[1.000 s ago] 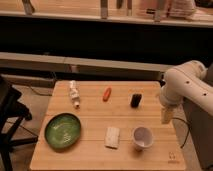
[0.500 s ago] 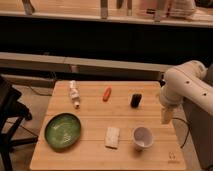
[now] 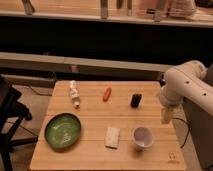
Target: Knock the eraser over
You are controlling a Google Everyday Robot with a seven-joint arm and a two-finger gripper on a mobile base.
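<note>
Eraser (image 3: 136, 100), the only one, stands upright with open counter (image 3: 90, 155) around it. The hand (image 3: 166, 115) hangs at the right edge; I cannot tell its state.

the black eraser (image 3: 136, 100) stands upright on the wooden table (image 3: 90, 160), right of a small orange-red piece (image 3: 106, 94). the gripper (image 3: 165, 119) hangs at the table's right edge, near the eraser but apart from it. a white cup (image 3: 143, 137) sits nearer the camera.

On the bench (image 3: 90, 112): green plate (image 3: 63, 131) front-left corner, bottle (image 3: 74, 93) lying back-left, white cup (image 3: 143, 137) front-right, near the gripper (image 3: 166, 115) at the right edge.
</note>
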